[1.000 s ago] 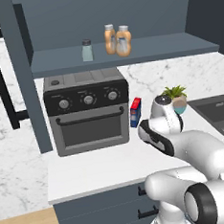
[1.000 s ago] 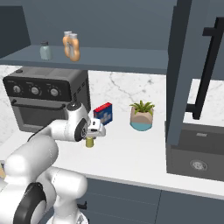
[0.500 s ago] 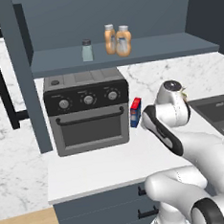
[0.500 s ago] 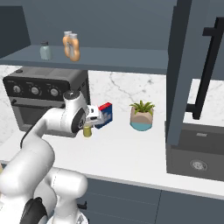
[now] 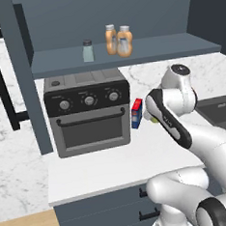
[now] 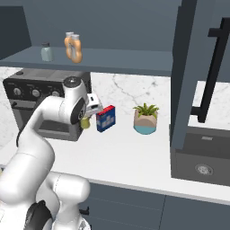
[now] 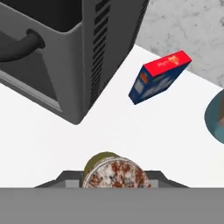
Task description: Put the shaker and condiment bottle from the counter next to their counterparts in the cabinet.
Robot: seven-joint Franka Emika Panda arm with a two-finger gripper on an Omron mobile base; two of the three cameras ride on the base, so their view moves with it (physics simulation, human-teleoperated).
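My gripper [image 6: 85,121] is shut on the shaker [image 6: 84,123], a small olive-yellow cylinder held in the air above the counter [image 6: 134,157], beside the oven's right side. In the hand view the shaker's speckled white and rust-brown top sits between my fingers. From the left base view a sliver of the shaker [image 5: 154,119] peeks out behind my hand. On the cabinet shelf [image 5: 153,51] the squat condiment bottle [image 5: 125,42] stands touching a slim orange bottle [image 5: 110,38], with a pale grey-blue shaker [image 5: 87,50] to their left.
A dark toaster oven [image 5: 88,114] stands on the counter under the shelf. A red and blue box [image 6: 106,118] and a potted plant [image 6: 145,119] stand right of it. A sink [image 6: 202,155] lies further right, below a tall dark cabinet with a black handle [image 6: 211,72].
My arm has lifted the held shaker up and slightly toward the oven and the box. The things on the shelf and counter have not moved.
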